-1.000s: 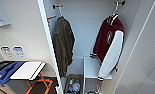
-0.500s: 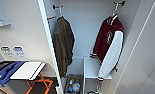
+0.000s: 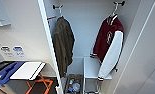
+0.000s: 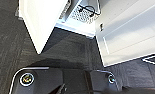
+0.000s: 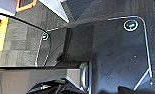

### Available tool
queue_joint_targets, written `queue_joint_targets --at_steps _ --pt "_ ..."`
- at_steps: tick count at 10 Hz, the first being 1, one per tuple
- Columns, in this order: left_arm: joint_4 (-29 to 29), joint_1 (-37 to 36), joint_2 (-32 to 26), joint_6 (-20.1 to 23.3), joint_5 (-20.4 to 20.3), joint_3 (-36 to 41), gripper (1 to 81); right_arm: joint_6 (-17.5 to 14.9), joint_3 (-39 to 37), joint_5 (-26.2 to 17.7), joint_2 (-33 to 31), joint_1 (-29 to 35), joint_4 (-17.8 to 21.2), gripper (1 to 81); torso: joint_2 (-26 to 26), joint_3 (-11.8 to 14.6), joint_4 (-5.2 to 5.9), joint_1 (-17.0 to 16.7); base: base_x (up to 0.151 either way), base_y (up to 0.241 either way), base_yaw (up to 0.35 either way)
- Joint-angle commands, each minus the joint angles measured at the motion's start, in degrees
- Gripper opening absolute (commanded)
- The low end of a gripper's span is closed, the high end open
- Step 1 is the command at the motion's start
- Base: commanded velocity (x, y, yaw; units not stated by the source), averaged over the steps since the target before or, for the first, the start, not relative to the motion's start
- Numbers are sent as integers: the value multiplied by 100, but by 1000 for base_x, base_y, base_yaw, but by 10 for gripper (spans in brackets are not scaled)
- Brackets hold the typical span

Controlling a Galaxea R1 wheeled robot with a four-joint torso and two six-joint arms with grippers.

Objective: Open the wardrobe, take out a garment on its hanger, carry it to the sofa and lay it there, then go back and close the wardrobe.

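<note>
Jaws unreadable at wrists; head view shows garment (image 3: 106,37) hanging in open wardrobe (image 3: 88,25).

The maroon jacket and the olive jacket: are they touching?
Apart. The head view shows the maroon jacket hanging at the wardrobe's right and the olive jacket at its left, with bare white back wall between them.
</note>
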Motion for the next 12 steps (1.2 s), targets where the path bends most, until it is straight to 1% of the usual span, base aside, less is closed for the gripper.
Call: queue_joint_targets --at_steps 1,2,3,4,5,8,10,12 --pt "-44 -741 43 -410 110 46 811 29 -19 -218 14 171 19 811 0 0 0 0 0 0 0" --pt "-26 -847 78 -401 110 63 811 29 -80 -218 50 171 81 811 0 0 0 0 0 0 0" --pt "-17 -874 130 -376 -114 63 811 29 -194 -218 111 180 98 811 0 0 0 0 0 0 0" --pt "9 -883 122 -375 -782 71 811 29 -309 -218 181 206 98 811 0 0 0 0 0 0 0" --pt "115 -1005 96 -410 -1112 204 811 29 -406 -227 252 232 89 811 0 0 0 0 0 0 0" --pt "150 -1348 8 -419 -1032 617 811 29 -423 -235 296 286 89 811 0 0 0 0 0 0 0" --pt "159 -1603 25 -419 -735 784 811 29 -414 -235 304 321 89 811 0 0 0 0 0 0 0" --pt "159 -1831 201 -419 -496 766 811 29 -379 -253 305 356 72 811 0 0 0 2 0 0 0"
